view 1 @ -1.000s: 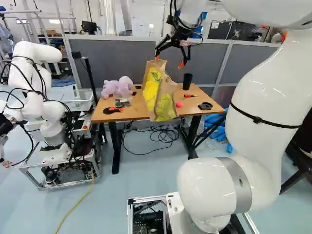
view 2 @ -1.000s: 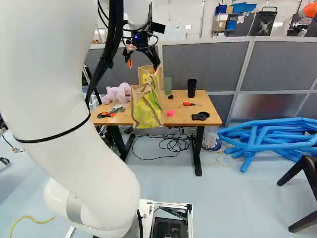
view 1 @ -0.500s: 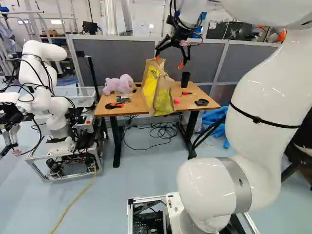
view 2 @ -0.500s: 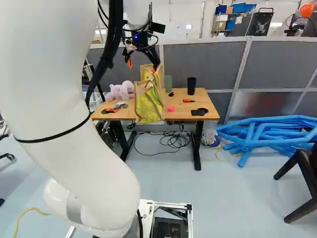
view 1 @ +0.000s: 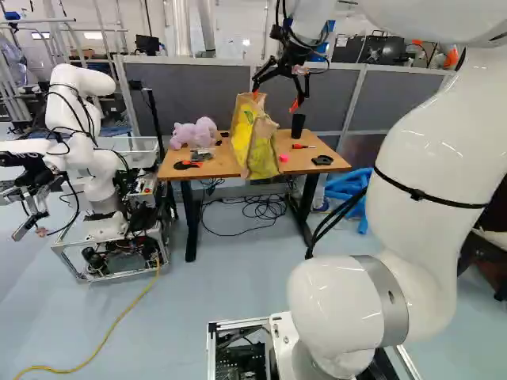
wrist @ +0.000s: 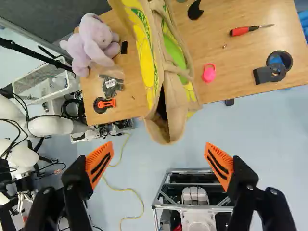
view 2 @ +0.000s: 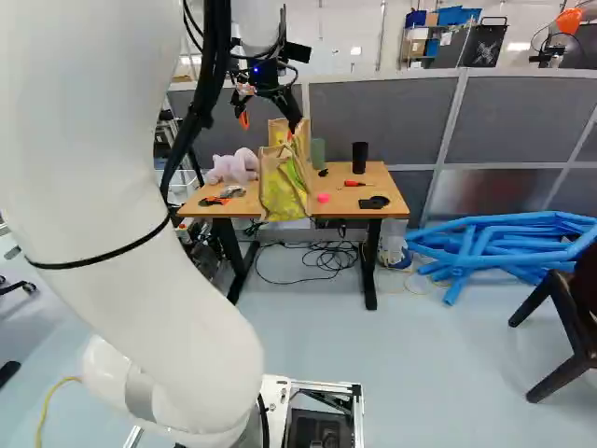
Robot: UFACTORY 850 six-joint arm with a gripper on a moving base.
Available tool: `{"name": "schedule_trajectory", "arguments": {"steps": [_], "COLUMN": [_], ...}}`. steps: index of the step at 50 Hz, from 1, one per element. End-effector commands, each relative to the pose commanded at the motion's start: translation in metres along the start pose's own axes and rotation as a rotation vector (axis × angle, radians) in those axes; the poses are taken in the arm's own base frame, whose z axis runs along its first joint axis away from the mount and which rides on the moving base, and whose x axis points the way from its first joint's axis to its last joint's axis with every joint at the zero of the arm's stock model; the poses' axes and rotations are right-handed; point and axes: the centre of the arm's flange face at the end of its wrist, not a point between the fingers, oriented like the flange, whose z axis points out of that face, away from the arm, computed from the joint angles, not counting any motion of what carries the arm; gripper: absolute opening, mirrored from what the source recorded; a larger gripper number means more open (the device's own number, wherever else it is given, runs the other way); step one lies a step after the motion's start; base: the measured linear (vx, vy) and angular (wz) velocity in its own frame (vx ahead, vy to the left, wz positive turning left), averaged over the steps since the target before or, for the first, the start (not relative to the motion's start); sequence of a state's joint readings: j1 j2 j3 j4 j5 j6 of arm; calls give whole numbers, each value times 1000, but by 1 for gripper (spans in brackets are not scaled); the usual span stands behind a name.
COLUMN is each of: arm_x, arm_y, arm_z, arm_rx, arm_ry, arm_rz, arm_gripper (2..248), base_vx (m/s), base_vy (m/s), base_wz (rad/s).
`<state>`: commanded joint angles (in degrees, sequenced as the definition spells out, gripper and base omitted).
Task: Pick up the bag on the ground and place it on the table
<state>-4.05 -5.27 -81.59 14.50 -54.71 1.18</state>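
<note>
My gripper [view 1: 276,100] hangs high over the table area with its fingers spread. In the wrist view the gripper [wrist: 161,162] is open, nothing between its orange pads. The tan bag with yellow and green print [view 1: 257,146] stands on the wooden table [view 1: 307,165], its near side slightly past the front edge. From the wrist, the bag [wrist: 144,53] lies ahead of the fingers, its folded top closest and apart from both pads. Its underside is hidden.
Beside the bag are a purple plush [view 2: 233,166], black cup [view 2: 359,159], green cup [view 2: 318,154], pink item [wrist: 209,73] and screwdriver [wrist: 240,31]. Another robot [view 1: 103,178] stands left of the table. Blue tubes [view 2: 485,245] and a dark chair [view 2: 564,322] are at the right.
The base has moved back, so the table and bag look smaller and farther off. My arm holds its pose, fingers still open. The bag keeps its place on the table. The other robot's arm has shifted.
</note>
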Motion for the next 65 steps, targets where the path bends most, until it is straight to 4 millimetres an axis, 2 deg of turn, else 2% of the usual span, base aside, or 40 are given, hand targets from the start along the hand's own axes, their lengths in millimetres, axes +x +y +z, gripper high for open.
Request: {"name": "schedule_trajectory", "arguments": {"steps": [27, 65], "arm_x": [0, -5], "arm_y": [0, 3], "arm_z": [0, 10], "arm_rx": [0, -9], "arm_ry": [0, 25], "arm_rz": [0, -1], "arm_gripper": [247, 247], "base_vx": [-125, 2], "base_vy": [-4, 0], "base_wz": [1, 0]}}
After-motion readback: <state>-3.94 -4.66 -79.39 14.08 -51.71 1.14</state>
